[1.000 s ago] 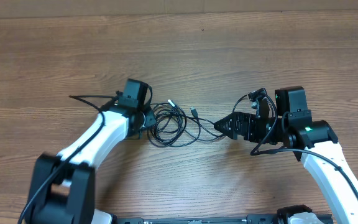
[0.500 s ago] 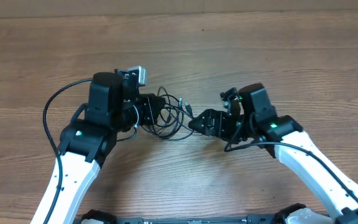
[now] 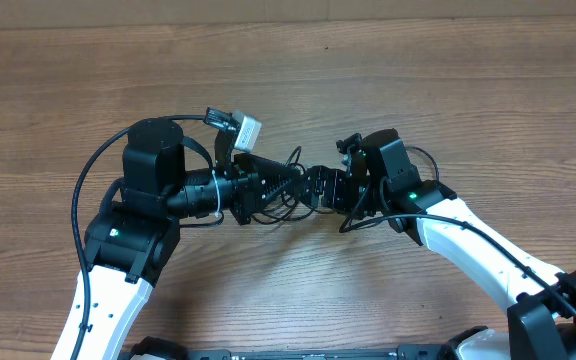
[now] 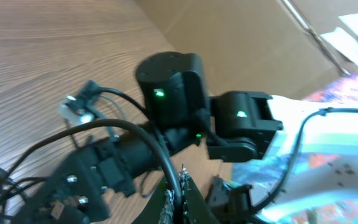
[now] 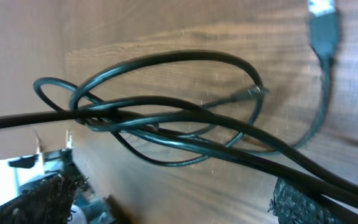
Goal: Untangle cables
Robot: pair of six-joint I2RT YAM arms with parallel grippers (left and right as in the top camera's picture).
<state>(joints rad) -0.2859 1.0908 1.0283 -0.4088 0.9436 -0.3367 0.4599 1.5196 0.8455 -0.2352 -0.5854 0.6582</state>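
The cables (image 3: pixel 271 214) are a knot of thin black loops hanging between my two grippers at mid-table. My left gripper (image 3: pixel 288 183) points right and is shut on one cable strand (image 4: pixel 166 158), which runs up between its pads (image 4: pixel 168 202). Facing it, my right gripper (image 3: pixel 314 187) points left with its jaws open. In the right wrist view the looped cables (image 5: pixel 166 118) hang just ahead of the right gripper (image 5: pixel 179 193). One strand crosses its right finger (image 5: pixel 309 202), and a plug (image 5: pixel 324 26) hangs at the top right.
The wooden table (image 3: pixel 448 90) spreads all round. My left arm's own thick black cable (image 3: pixel 81 195) arcs out to the left. A cardboard wall (image 4: pixel 260 37) stands behind the right arm in the left wrist view.
Both arms have swung in toward the middle. The left gripper has turned to point right with the cables in it, and the right gripper has moved left until it nearly meets it.
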